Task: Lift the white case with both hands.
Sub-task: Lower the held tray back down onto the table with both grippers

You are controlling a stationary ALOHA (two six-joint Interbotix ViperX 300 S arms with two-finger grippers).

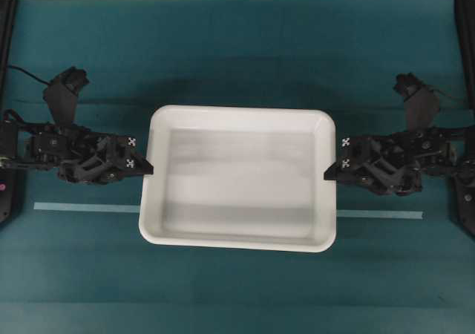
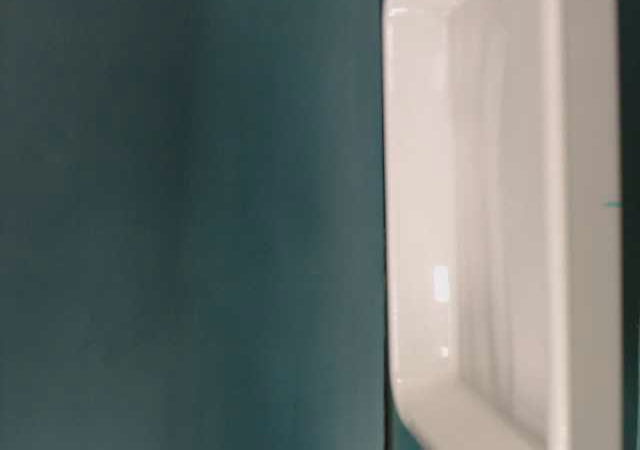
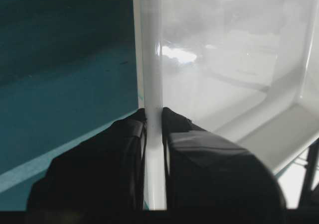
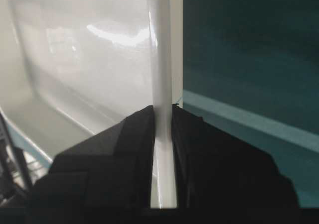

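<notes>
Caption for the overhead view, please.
Left gripper and right gripper clamp opposite rims of the white case.

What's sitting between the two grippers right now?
Only the white case: the left gripper and right gripper each clamp a short-side rim, seen overhead. The wrist views show rim between the fingers.

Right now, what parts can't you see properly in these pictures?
- Underside of the white case: hidden by the case itself in the overhead view, so its height off the table is unclear.
- Both grippers: missing from the table-level view, where the case fills only the right part.
- Left gripper and right gripper: their bodies are cut off by the bottom edge in the wrist views.
</notes>
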